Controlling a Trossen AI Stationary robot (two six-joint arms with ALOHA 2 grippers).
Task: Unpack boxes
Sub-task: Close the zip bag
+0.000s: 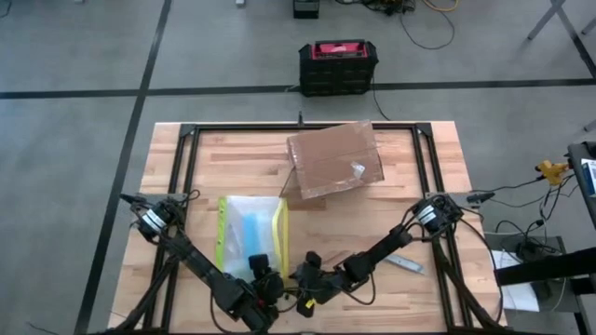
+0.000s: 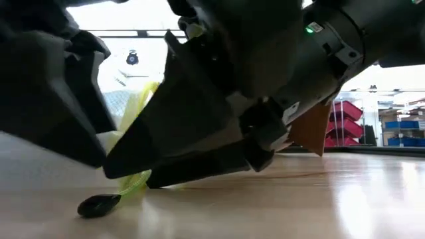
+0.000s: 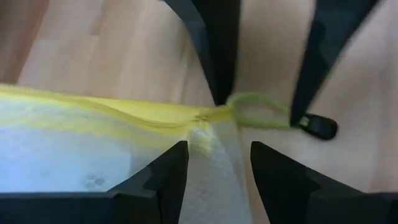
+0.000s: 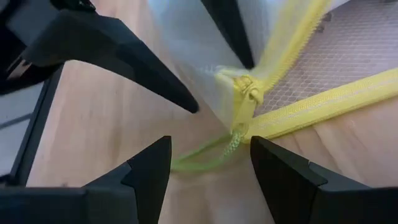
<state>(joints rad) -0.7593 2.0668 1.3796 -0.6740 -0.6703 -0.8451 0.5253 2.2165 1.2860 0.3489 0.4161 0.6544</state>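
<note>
The brown cardboard box [image 1: 335, 160] lies flat on the table's far middle, with no gripper near it. A clear pouch [image 1: 251, 234] with yellow-green edges lies nearer the front. Both grippers meet at its near right corner. My left gripper [image 3: 219, 149] is open, and the pouch's corner [image 3: 211, 140] passes between its fingers. My right gripper [image 4: 210, 146] is open too, standing on either side of the zip slider [image 4: 245, 87] and its yellow cord loop [image 4: 208, 160]. The cord's black pull tab [image 2: 99, 206] rests on the table. My left gripper slants down over the pouch's near right corner, one finger on each side of it; I cannot tell whether a finger touches the mesh. My right gripper comes in low from the table's right. One fingertip [image 3: 217, 99] stands right at the zip's end; I cannot tell whether it touches.
A black-and-red case [image 1: 338, 63] stands on the floor beyond the table's far edge. A small grey item [image 1: 405, 266] lies on the table near the right arm. Black frame rails [image 1: 191, 167] run along the table's sides. Bare wood lies between pouch and box.
</note>
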